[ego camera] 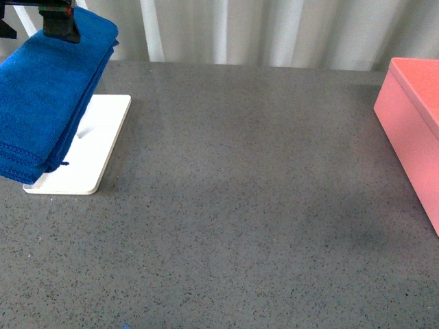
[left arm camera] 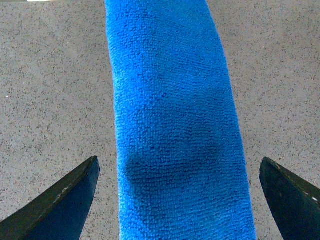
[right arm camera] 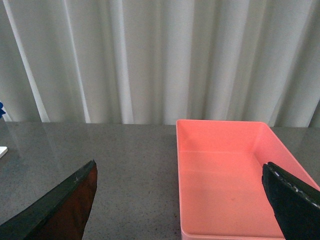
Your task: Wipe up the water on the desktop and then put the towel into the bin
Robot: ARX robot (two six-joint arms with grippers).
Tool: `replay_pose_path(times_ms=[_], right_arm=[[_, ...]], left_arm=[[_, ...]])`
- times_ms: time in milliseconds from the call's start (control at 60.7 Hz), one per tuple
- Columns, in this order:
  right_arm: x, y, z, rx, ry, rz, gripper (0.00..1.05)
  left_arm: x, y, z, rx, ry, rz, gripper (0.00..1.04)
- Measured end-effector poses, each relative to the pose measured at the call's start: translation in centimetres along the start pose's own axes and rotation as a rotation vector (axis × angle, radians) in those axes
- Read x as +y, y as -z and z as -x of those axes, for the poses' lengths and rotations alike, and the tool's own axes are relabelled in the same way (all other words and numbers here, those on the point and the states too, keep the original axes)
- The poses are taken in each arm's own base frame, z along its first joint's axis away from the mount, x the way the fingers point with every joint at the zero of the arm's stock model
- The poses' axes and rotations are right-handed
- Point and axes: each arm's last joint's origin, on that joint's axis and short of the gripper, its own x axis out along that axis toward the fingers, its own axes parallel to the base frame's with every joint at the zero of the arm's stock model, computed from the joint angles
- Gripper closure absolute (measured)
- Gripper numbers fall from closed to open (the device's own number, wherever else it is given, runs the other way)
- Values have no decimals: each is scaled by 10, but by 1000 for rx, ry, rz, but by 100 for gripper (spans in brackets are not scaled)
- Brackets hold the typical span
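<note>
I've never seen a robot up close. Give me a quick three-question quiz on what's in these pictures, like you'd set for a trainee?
1. True or false: the blue towel lies inside the pink bin.
2. What sits on the desktop right below the towel?
A. a white tray
B. a bucket
C. a sponge
3. Fill in: in the left wrist view, the left jaws stand ___, one on each side of the towel.

Key
1. False. The bin's visible inside shows nothing, and the towel is at the far left.
2. A
3. open
</note>
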Motion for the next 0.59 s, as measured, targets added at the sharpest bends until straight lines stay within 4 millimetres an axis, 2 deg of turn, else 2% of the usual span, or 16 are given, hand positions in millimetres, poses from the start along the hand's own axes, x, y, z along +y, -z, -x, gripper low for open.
replay_pose_path(times_ms=[543, 593], right_arm=[[0, 0, 0, 0, 0, 0, 7], [0, 0, 0, 0, 0, 0, 7]], left_arm=[[1, 17, -17, 26, -15, -19, 7], [1, 19, -17, 20, -21, -29, 14]])
